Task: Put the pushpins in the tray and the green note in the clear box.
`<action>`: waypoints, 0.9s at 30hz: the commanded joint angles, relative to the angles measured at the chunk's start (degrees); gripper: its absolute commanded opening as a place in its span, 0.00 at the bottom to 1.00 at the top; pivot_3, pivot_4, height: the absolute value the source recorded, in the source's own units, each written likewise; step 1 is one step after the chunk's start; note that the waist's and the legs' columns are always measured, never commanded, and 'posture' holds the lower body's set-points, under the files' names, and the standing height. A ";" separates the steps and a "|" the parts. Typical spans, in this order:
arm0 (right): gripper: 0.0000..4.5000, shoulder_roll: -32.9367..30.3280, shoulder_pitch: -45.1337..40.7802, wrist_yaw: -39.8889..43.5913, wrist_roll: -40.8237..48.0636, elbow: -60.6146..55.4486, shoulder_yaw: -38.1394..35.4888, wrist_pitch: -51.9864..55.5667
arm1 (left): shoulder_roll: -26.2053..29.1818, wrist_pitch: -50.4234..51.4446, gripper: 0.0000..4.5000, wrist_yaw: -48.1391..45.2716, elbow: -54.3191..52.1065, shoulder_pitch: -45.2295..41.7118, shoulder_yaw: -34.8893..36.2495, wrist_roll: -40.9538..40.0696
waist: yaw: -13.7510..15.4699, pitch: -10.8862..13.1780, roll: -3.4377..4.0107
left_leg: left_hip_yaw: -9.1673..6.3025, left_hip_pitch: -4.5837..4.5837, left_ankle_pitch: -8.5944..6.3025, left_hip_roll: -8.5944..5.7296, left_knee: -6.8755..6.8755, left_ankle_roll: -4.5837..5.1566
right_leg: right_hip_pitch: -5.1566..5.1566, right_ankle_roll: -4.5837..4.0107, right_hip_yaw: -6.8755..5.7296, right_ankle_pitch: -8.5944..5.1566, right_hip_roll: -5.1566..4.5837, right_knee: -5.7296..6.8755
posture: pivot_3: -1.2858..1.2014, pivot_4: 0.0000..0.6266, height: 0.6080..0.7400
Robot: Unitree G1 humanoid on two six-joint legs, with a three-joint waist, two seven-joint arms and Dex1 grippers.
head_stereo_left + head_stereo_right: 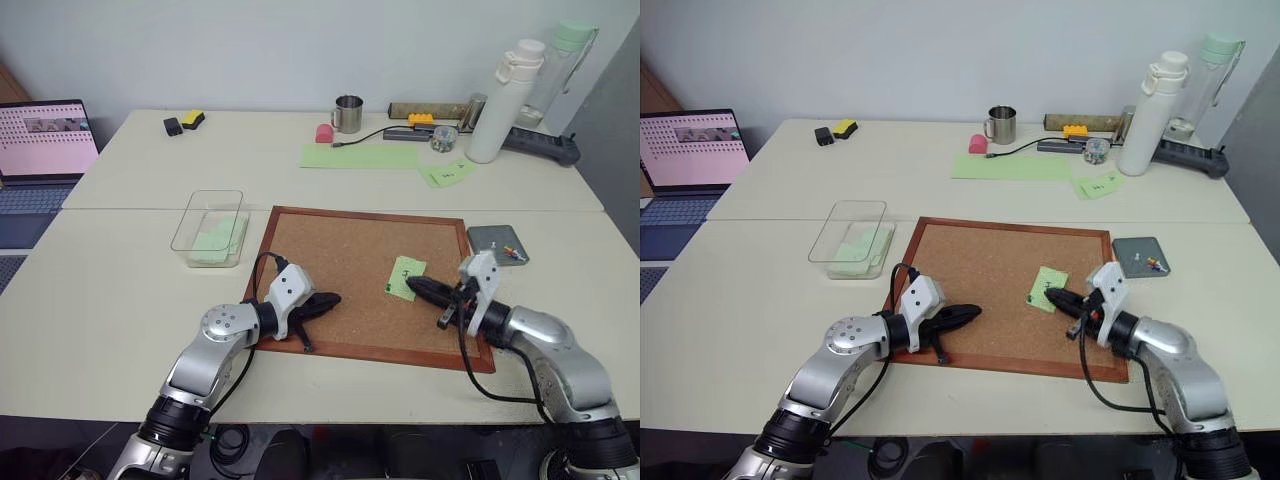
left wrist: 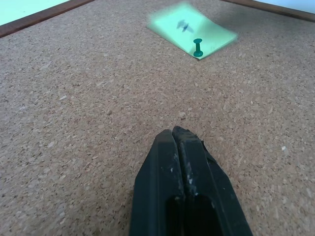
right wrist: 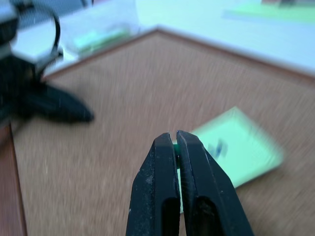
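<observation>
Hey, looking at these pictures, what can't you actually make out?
- Mark on the green note: blurred in both wrist views, too small in the eye views.
- Right gripper: shut, but the blurred green sliver between its fingers in the right wrist view could be a pin or the note behind.
- Pushpins in the tray: tiny specks in the eye views; count unclear.
- Clear box: pale green contents unidentifiable through its wall.

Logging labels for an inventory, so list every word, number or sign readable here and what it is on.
green note on the corkboard: one dark handwritten mark, maybe "7" or "F", blurred.
small green notes at the back: writing too small to read.
laptop screen: text too small to read.
Nothing else legible.
</observation>
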 commanded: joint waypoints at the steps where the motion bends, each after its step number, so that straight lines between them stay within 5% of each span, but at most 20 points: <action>1: 0.02 0.32 -1.45 -2.21 2.68 -0.89 -3.83 1.62 | 0.01 0.61 0.00 -0.34 1.25 0.68 -1.29 0.60 | 0.00 0.00 0.00 | 0.00 0.00 0.00 0.00 0.00 0.00 | 0.00 0.00 0.00 0.00 0.00 0.00 | 0.52 0.24 1.00; 8: 0.02 -2.22 -8.09 -12.74 -4.93 12.34 -8.14 1.72 | -0.09 0.34 0.00 -0.50 1.92 0.17 -1.38 0.54 | 0.06 0.00 0.00 | 0.02 0.02 0.00 -0.04 0.02 0.00 | 0.01 0.00 0.02 0.00 -0.03 0.03 | 0.52 0.24 1.00; 17: 0.02 -4.77 -17.11 -14.67 -9.98 30.90 -9.20 -1.32 | 0.37 0.48 0.00 -0.45 1.76 0.24 -0.97 0.59 | 0.03 -0.02 0.03 | 0.06 0.02 0.00 -0.04 0.01 0.00 | 0.00 0.00 0.06 0.00 -0.03 0.04 | 0.52 0.24 1.00; 27: 0.45 -6.19 -20.74 -14.46 -10.69 39.11 -10.83 -4.45 | 0.84 1.11 0.00 -0.08 0.79 0.85 -0.56 0.46 | -0.04 -0.03 0.04 | 0.09 0.02 0.00 -0.03 0.00 0.00 | -0.01 0.00 0.08 0.00 -0.03 0.04 | 0.52 0.24 1.00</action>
